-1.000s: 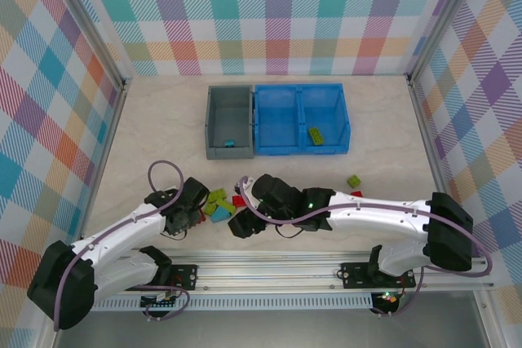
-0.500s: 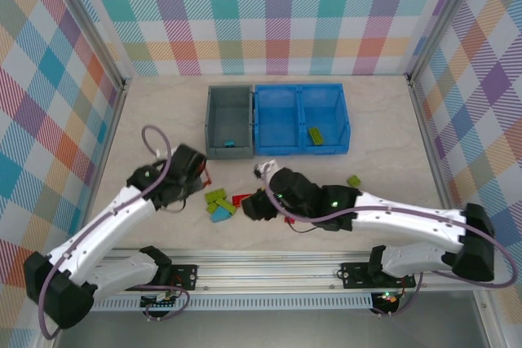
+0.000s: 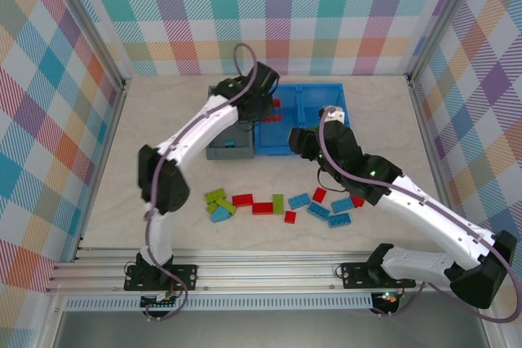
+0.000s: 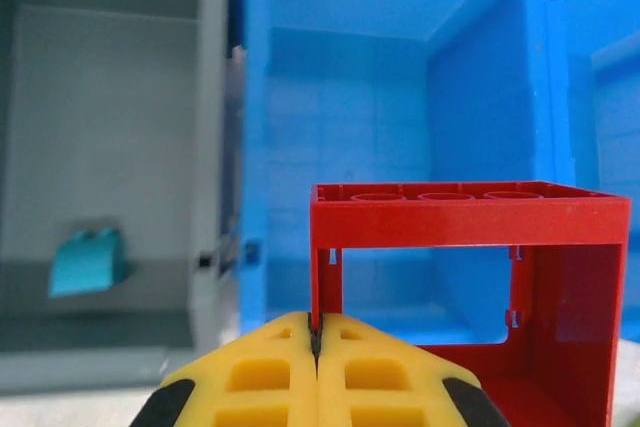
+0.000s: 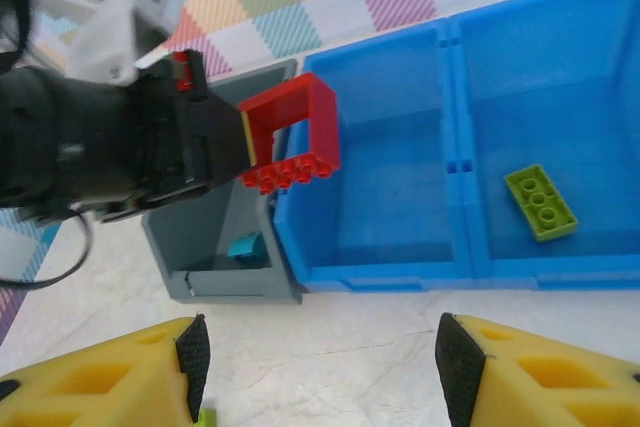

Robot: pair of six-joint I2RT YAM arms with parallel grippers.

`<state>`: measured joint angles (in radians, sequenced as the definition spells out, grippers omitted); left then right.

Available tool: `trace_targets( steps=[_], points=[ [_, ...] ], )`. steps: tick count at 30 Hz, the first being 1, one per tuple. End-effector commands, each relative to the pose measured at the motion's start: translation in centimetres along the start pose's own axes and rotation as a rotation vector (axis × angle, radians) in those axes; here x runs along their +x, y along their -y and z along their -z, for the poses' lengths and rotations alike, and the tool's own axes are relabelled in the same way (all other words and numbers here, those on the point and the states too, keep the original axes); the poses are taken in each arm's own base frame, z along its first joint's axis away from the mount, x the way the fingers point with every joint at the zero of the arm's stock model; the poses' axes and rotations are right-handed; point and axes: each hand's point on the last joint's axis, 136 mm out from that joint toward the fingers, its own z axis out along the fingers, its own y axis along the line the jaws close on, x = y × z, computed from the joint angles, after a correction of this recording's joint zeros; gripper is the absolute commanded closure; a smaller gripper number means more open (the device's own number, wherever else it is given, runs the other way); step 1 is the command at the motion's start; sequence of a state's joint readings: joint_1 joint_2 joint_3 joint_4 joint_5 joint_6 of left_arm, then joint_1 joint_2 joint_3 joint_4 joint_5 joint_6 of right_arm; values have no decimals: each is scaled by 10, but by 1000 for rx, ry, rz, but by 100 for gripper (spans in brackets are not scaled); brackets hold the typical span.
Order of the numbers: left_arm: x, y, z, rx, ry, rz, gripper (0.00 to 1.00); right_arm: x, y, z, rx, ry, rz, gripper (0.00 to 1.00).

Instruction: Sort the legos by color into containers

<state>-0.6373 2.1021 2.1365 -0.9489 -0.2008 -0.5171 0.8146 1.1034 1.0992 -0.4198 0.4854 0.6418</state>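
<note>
The left claw [image 4: 315, 345] pinches one thin side of the red frame [image 4: 465, 217], low in the wrist view, over the left compartment of the blue bin [image 4: 350, 137] (grey bin [image 4: 100, 147] just beside). Held off-centre, the frame may swing on release and catch the wall. The right claw [image 5: 320, 372] gapes empty.

The red frame [image 4: 465, 217] is glossy plastic, the blue bin [image 4: 350, 137] smooth plastic (faintly shiny), the grey bin [image 4: 110, 137] matt.

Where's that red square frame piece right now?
In the top view, the red frame is pinched in the left claw over the left compartment of the blue bin, right beside the grey bin.
</note>
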Motion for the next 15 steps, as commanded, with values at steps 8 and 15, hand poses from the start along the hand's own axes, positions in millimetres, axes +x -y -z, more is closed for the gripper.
trace_targets(
  steps=[8,15],
  points=[
    [-21,16,-79,-33,-8,-79,100,-13,0,4,-20,-13,-48,36],
    [-19,19,-114,-26,8,-96,100,-7,-3,4,-41,-41,-47,35]
  ],
)
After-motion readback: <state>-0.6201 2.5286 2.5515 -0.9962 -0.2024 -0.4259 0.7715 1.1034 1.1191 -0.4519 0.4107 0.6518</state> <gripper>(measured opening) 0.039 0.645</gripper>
